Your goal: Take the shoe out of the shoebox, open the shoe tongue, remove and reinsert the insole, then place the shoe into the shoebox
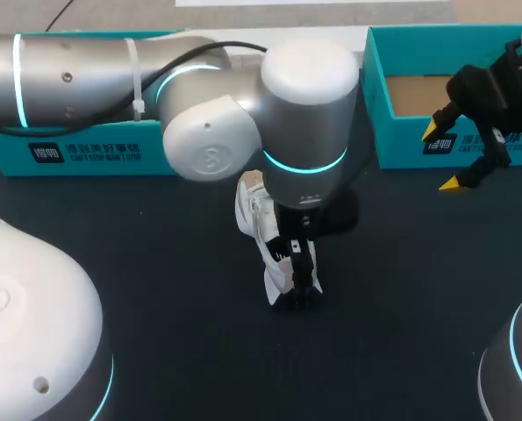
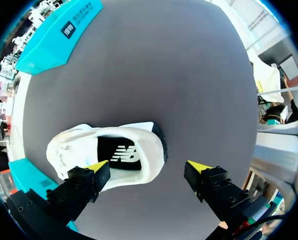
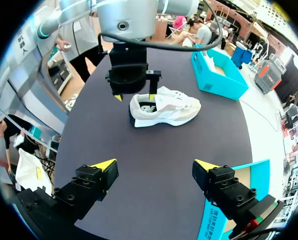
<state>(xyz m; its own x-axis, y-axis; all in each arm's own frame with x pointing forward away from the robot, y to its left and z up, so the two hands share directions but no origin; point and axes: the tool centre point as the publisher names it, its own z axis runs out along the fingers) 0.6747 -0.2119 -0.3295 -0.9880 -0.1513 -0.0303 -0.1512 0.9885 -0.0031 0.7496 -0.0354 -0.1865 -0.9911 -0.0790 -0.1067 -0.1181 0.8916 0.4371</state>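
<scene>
Head view: dark tabletop (image 1: 155, 298) shows on every side of the shoe (image 1: 253, 215), widest toward 3 o'clock. The shoe lies at mid-table and is largely covered by the left arm (image 1: 269, 114), which enters from 9 o'clock. The left gripper (image 1: 300, 267) hangs at the shoe's near end.

At the far edge, the shoebox (image 1: 392, 132) stands at 1 o'clock from the shoe. It is open and its cardboard floor shows. A second teal tray (image 1: 85, 153) stands at 10 o'clock on the same edge, partly under the left arm. The two are well apart, with tabletop between them. The right gripper (image 1: 442, 158) hangs over the shoebox's near wall, fingers spread wide, holding nothing.

Left wrist view: the white shoe stands on its sole below the gripper, with the black insole visible in its opening. The fingers are spread wide. One yellow tip (image 2: 96, 166) lies over the rim of the opening and the other over the tabletop beside the heel. The heel end sits between them and is not clamped. Whether the first tip touches the rim cannot be determined.

Right wrist view: nothing lies between the wide fingers. Tabletop extends ahead of them to the shoe at 12 o'clock, which sits side-on with the left gripper above its heel end. The second tray lies beyond the toe. A corner of the shoebox sits under one finger.
</scene>
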